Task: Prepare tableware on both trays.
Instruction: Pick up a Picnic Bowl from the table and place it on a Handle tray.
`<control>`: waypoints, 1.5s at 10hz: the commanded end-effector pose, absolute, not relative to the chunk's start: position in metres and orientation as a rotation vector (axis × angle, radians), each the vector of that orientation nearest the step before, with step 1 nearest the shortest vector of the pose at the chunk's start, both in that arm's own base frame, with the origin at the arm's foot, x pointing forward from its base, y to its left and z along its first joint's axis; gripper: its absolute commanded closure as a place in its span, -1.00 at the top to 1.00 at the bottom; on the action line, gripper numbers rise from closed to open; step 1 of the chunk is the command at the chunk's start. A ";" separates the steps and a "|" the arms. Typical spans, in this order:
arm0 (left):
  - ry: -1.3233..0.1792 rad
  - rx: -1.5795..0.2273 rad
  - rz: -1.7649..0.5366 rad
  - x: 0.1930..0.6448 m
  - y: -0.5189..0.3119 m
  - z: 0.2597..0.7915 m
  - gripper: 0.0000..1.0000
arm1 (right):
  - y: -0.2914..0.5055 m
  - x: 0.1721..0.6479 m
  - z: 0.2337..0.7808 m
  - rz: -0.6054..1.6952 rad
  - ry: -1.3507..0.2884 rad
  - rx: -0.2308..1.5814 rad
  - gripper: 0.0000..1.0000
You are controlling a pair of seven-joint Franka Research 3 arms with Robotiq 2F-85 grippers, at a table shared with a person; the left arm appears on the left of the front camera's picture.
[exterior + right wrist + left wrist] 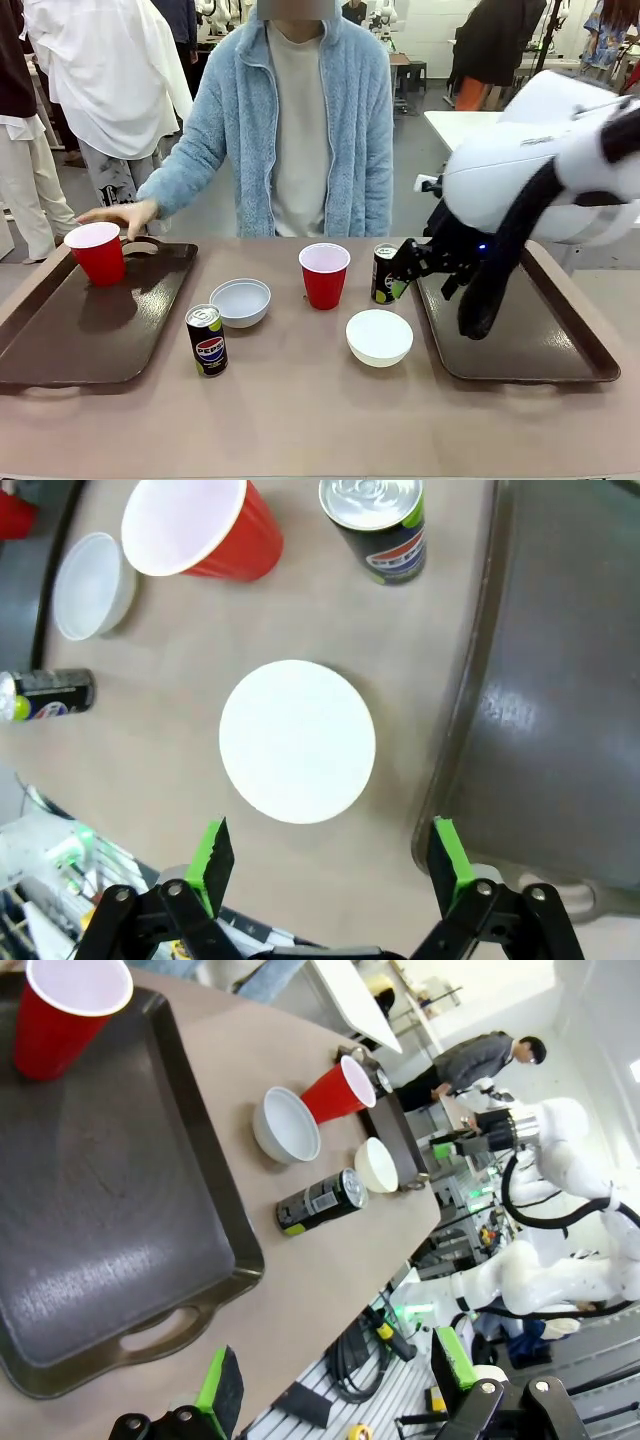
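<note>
On the left tray [70, 340] stands a red cup [96, 253], with a person's hand [120, 214] just behind it. On the bare table are a pale grey bowl [241, 301], a black can [207, 340], a second red cup [324, 274], a second can [386, 272] and a white bowl [379, 336]. My right gripper [412, 262] hovers open by the second can, at the left rim of the right tray [520, 330]. From the wrist, the right gripper [330, 855] is open above the white bowl [297, 741]. My left gripper [335, 1380] is open, beyond the left tray's [100, 1220] handle end.
The right tray holds nothing. The person in a light blue fleece [290, 120] stands at the far table edge. Other people and tables are behind. Table room is free along the front edge.
</note>
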State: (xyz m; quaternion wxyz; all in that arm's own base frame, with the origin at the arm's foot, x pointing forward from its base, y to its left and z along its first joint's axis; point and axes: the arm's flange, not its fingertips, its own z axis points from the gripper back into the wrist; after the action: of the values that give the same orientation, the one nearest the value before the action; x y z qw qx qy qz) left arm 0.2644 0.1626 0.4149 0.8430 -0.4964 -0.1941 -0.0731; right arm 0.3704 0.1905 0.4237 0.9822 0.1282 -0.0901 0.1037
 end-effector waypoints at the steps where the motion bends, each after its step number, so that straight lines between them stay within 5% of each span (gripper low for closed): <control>1: -0.419 -1.062 -0.155 0.265 0.163 0.416 1.00 | 0.219 0.400 0.407 0.175 -0.142 0.178 1.00; 7: -0.419 -1.062 -0.155 0.265 0.163 0.416 1.00 | 0.234 0.412 0.358 0.135 -0.073 0.052 1.00; 8: -0.419 -1.062 -0.155 0.265 0.163 0.416 1.00 | 0.234 0.413 0.353 0.141 -0.060 0.059 -0.17; 9: -0.419 -1.062 -0.155 0.265 0.163 0.416 1.00 | 0.232 0.414 0.349 0.132 -0.060 0.055 -0.17; 10: -0.419 -1.062 -0.155 0.265 0.163 0.416 1.00 | 0.230 0.416 0.346 0.122 -0.057 0.047 -1.00; 11: -0.419 -1.062 -0.155 0.265 0.163 0.416 1.00 | 0.227 0.417 0.344 0.115 -0.054 0.039 -0.28; 12: -0.419 -1.062 -0.155 0.265 0.163 0.416 1.00 | 0.227 0.418 0.344 0.112 -0.052 0.040 -1.00; 15: -0.419 -1.062 -0.155 0.265 0.163 0.416 1.00 | 0.229 0.417 0.348 0.115 -0.057 0.038 -1.00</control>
State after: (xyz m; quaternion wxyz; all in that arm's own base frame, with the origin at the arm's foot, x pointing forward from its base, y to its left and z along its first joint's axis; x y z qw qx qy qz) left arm 0.2644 0.1626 0.4149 0.8430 -0.4964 -0.1940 -0.0731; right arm 0.4127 0.2236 0.3455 0.9969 0.0340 -0.0234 0.0665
